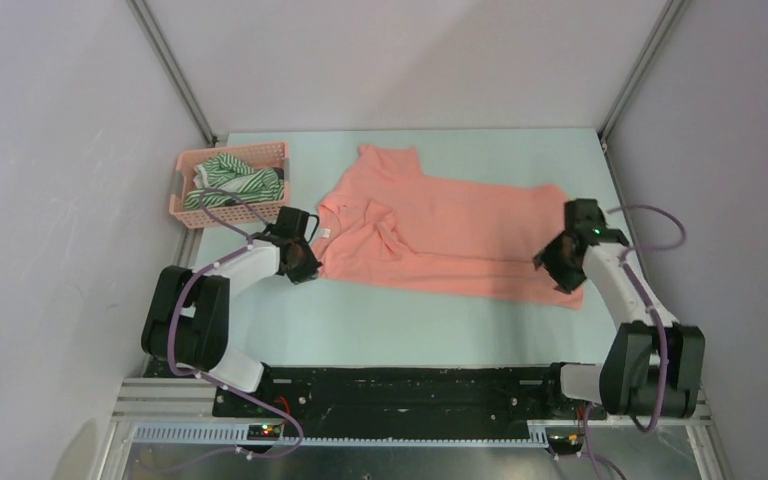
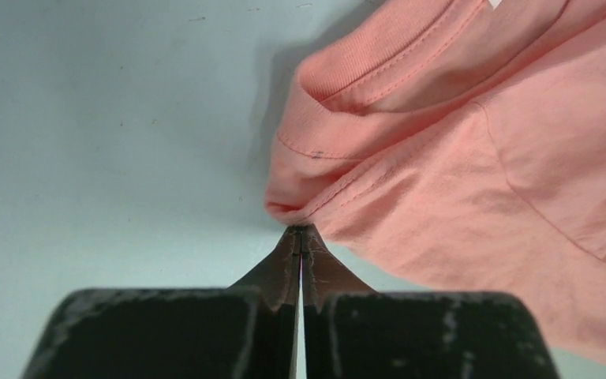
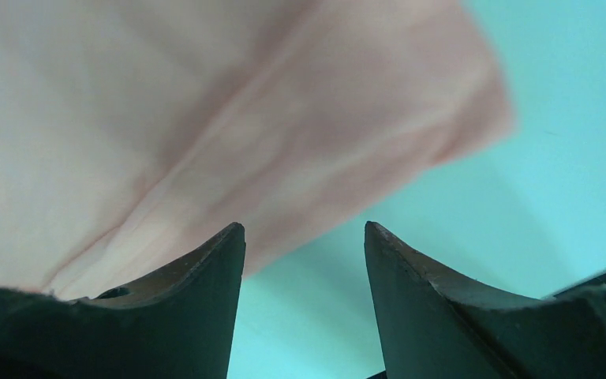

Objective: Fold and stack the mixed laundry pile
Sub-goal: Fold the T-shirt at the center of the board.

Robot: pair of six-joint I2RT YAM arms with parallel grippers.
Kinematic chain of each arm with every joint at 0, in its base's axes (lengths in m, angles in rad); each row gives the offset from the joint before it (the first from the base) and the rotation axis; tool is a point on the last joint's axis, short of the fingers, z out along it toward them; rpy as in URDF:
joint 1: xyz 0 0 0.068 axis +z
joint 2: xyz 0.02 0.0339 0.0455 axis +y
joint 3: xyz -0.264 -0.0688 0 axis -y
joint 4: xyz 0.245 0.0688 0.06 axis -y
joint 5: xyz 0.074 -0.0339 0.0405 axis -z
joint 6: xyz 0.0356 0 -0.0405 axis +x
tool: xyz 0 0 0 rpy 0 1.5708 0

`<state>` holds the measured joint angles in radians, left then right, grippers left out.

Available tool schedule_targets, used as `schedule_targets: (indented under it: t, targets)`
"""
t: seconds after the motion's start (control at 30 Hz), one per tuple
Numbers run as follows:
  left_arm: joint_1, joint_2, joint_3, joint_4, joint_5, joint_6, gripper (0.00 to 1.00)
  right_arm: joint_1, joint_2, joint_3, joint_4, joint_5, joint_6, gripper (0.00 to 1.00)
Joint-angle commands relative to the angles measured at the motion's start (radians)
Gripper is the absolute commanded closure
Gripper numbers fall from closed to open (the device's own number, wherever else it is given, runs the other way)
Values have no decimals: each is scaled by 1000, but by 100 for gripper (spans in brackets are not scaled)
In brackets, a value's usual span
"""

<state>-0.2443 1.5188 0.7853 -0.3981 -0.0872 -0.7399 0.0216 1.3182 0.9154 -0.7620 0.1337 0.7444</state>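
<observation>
Basket [image 1: 182,192] sits far left, with the green-and-white striped garment [image 1: 235,182] bundled inside it. No dark garment is clearly visible.

Left gripper [image 2: 301,230] is low on the table [image 1: 410,330], at the left edge of the salmon-pink shirt [image 1: 440,235] just below the collar. Its jaws are pressed together. In the wrist view the tips meet right at the folded seam and no cloth shows between them, so this looks like a miss or at best a thread-thin catch. Judgement: don't lift on this. Part the jaws, push further over the seam so both layers sit between the pads, then close.

The shirt lies spread across mid-table with its collar to the left and hem to the right. It is rumpled around the chest, and one sleeve points far.

Right gripper [image 3: 304,227] is at the shirt's near-right hem corner with its jaws apart. Cloth lies under the left finger and bare table under the right one. Judgement: it straddles the edge, which is fine for a pinch, but it should go a bit deeper onto the cloth before closing.

To fold well, both sides need a solid bite first. Then both arms lift together and keep the edge taut, so the chest wrinkle pulls out instead of getting folded in. Striped garment is not yet started.
</observation>
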Motion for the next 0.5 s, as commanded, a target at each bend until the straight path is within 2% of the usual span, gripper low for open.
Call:
schedule_targets:
  t: [0.0, 0.27, 0.47]
  targets:
    - [5, -14, 9, 12, -19, 13, 100, -172, -110, -112, -35, 17, 63, 39]
    - [6, -41, 5, 12, -13, 12, 100, -265, -72, -199, 111, -28, 50, 48]
    - [4, -63, -8, 12, -15, 6, 100, -278, 86, -201, 165, -38, 30, 53]
